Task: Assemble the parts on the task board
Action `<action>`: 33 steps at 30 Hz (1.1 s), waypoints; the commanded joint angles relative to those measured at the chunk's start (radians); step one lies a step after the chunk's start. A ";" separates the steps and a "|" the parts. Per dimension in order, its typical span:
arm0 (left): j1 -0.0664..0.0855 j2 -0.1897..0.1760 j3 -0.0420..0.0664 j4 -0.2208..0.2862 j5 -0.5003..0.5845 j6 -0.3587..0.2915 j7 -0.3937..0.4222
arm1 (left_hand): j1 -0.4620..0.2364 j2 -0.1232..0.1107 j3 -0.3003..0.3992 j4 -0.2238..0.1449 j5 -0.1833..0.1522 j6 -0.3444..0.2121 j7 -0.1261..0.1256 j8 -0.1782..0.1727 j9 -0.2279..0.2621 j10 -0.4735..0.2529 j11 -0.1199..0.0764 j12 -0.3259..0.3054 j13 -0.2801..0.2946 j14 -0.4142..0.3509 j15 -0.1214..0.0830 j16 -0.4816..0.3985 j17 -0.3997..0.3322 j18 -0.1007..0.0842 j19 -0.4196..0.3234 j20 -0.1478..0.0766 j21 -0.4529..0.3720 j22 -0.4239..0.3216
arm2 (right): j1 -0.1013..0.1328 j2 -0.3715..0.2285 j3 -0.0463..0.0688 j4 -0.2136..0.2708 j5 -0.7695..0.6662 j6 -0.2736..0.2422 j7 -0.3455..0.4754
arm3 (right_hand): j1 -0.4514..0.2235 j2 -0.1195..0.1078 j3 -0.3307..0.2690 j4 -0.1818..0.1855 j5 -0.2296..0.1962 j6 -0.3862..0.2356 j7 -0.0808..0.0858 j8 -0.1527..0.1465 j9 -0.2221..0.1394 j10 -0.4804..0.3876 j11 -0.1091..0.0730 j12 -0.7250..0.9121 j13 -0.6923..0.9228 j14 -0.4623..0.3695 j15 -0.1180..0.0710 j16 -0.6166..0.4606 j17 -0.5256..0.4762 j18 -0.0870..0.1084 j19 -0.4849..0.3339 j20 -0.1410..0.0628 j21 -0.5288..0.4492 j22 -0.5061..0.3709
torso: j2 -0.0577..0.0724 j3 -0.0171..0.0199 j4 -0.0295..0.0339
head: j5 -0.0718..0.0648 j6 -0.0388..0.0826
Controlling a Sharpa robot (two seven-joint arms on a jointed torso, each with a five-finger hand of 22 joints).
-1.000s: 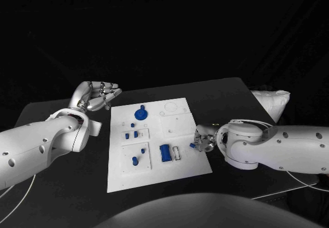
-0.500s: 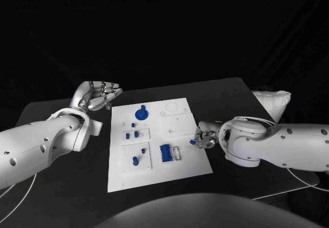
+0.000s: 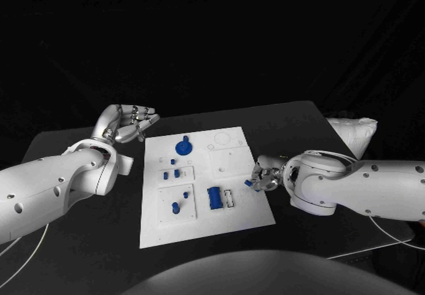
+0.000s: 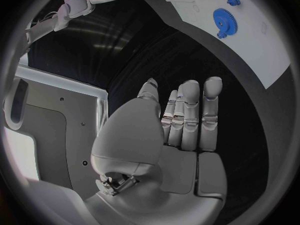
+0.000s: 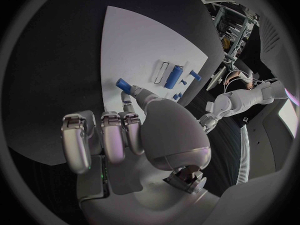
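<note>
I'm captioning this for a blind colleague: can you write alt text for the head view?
The right hand pinches a small blue part at the right edge of the white task board on a black table. The left hand hovers off the board's far left corner, holding nothing. A blue gear lies on the board.

Two bulky white arms, smooth rounded shells, small dark screw holes dotting casing. Left arm [image 3: 53, 184] with round joint housing near wrist. Right arm [image 3: 363, 187] likewise; thin pale cable beneath it at 4 o'clock. Left hand [image 3: 128, 123] and right hand [image 3: 264, 177]: silver metal, segmented fingers, glossy grey palm covers.
</note>
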 commanded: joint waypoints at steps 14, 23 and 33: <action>0.001 0.008 0.000 -0.003 -0.003 0.016 0.003 | -0.001 0.008 -0.008 0.000 0.003 -0.004 0.005 -0.003 -0.001 0.001 0.000 -0.001 0.000 0.001 0.004 -0.006 0.000 0.015 0.005 0.001 -0.006 -0.001 | 0.060 0.012 0.000 -0.021 0.511 -0.039 0.083 | -0.001 -0.017 -0.007 0.002 -0.007 0.006 0.010 -0.008 -0.004 0.108 0.005 0.004 0.263 0.106 -0.004 0.004 0.263 -0.014 0.105 -0.005 0.004 0.263 | 0.000 -0.0008 0.0003 | 0.006 0.000; 0.001 0.010 0.000 -0.004 -0.003 0.016 0.002 | -0.001 0.008 -0.008 0.000 0.003 -0.004 0.005 -0.003 -0.001 0.001 0.000 -0.001 0.000 0.001 0.004 -0.006 0.000 0.015 0.005 0.001 -0.006 -0.001 | 0.063 0.024 0.000 -0.052 0.704 -0.012 0.096 | -0.001 -0.018 -0.008 0.002 -0.006 0.006 0.011 -0.009 -0.006 0.108 0.005 0.004 0.263 0.106 -0.004 0.004 0.263 -0.014 0.105 -0.004 0.004 0.263 | 0.000 -0.0005 0.0005 | 0.012 0.000; 0.001 0.011 0.000 -0.003 -0.003 0.017 0.001 | -0.001 0.008 -0.008 0.000 0.003 -0.004 0.005 -0.003 -0.001 0.001 0.000 -0.001 0.000 0.001 0.004 -0.006 0.000 0.015 0.005 0.001 -0.006 -0.001 | 0.036 0.059 -0.001 -0.090 0.800 -0.010 0.106 | -0.005 -0.021 -0.013 0.004 -0.013 0.010 0.011 -0.012 -0.008 0.108 0.006 0.004 0.263 0.106 -0.003 0.004 0.263 -0.014 0.105 -0.003 0.004 0.263 | 0.000 0.0002 0.0000 | 0.015 0.000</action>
